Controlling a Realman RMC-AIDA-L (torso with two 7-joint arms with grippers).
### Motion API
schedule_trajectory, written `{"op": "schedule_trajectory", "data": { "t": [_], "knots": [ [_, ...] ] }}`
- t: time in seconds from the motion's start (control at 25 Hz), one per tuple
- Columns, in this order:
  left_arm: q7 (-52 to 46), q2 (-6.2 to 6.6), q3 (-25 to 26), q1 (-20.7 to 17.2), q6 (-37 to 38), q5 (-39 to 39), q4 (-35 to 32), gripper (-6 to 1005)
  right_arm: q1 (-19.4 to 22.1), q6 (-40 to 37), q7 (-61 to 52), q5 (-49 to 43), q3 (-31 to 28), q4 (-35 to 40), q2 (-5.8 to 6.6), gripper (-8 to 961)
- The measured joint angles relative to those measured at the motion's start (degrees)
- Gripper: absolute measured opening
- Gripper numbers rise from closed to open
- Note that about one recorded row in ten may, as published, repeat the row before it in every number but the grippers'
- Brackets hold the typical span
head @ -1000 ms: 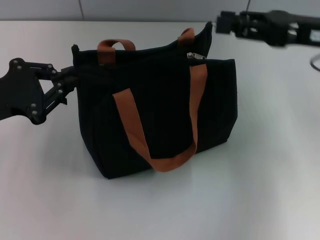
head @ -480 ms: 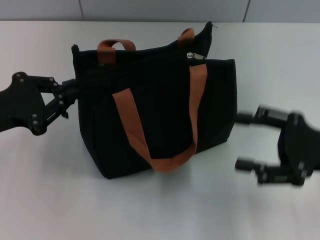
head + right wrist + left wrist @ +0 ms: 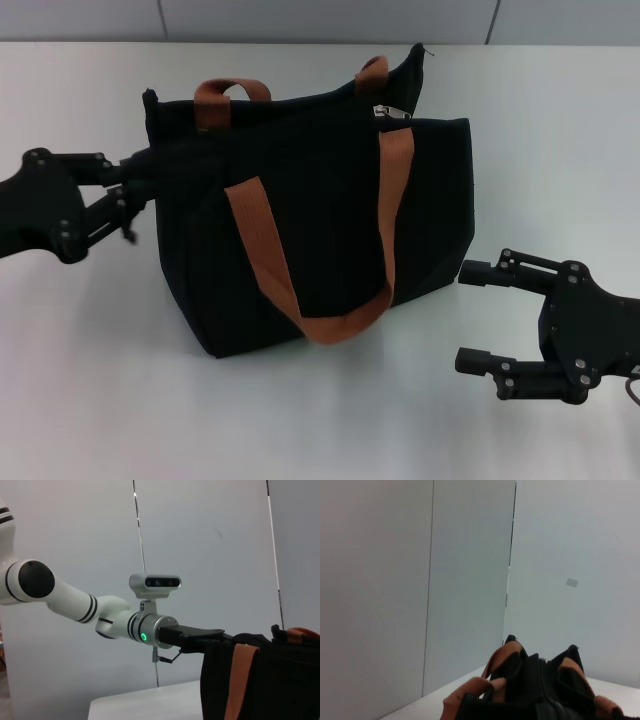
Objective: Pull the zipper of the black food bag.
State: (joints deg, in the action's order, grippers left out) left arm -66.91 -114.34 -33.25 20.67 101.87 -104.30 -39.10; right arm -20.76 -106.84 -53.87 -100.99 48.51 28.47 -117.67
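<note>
The black food bag (image 3: 320,230) stands upright mid-table with two rust-brown handles. Its zipper (image 3: 393,113), a small silver pull, sits at the right end of the top edge. My left gripper (image 3: 140,175) is at the bag's left end near the top corner and looks shut on the fabric there. It also shows in the right wrist view (image 3: 222,636), meeting the bag (image 3: 280,680). My right gripper (image 3: 470,315) is open and empty, low over the table in front of and to the right of the bag, apart from it. The left wrist view shows the bag's top (image 3: 520,690).
The white table (image 3: 300,420) surrounds the bag. A grey panelled wall (image 3: 320,20) runs along the far edge. The white left arm (image 3: 65,597) with its wrist camera reaches in from the side in the right wrist view.
My right arm has swung from behind the bag's top right corner down to the front right of the table. My left gripper has shifted slightly along the bag's left end. The bag has not moved.
</note>
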Motion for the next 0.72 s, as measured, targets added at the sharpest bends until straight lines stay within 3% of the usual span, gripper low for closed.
{"op": "schedule_trajectory", "data": {
  "t": [0.16, 0.4, 0.6, 0.72],
  "knots": [
    [-4.95, 2.47, 0.13, 0.86, 3.01, 0.12, -0.46, 177, -0.2, 0.93, -0.04, 0.0, 0.21, -0.06, -0.14, 814],
    [-11.47, 4.85, 2.59, 2.65, 7.65, 2.22, -1.6, 431, -0.43, 2.61, -0.04, 0.0, 0.26, -0.11, -0.32, 814],
    [-11.67, 3.76, 2.04, 4.13, 12.81, 4.57, -1.1, 538, -0.75, 3.92, -0.04, 0.0, 0.09, -0.15, -0.44, 814],
    [-10.47, 1.54, -2.78, 4.39, 13.09, 7.06, -1.03, 603, -1.2, 4.86, -0.04, 0.0, 0.19, -0.33, -0.46, 814]
  ]
}}
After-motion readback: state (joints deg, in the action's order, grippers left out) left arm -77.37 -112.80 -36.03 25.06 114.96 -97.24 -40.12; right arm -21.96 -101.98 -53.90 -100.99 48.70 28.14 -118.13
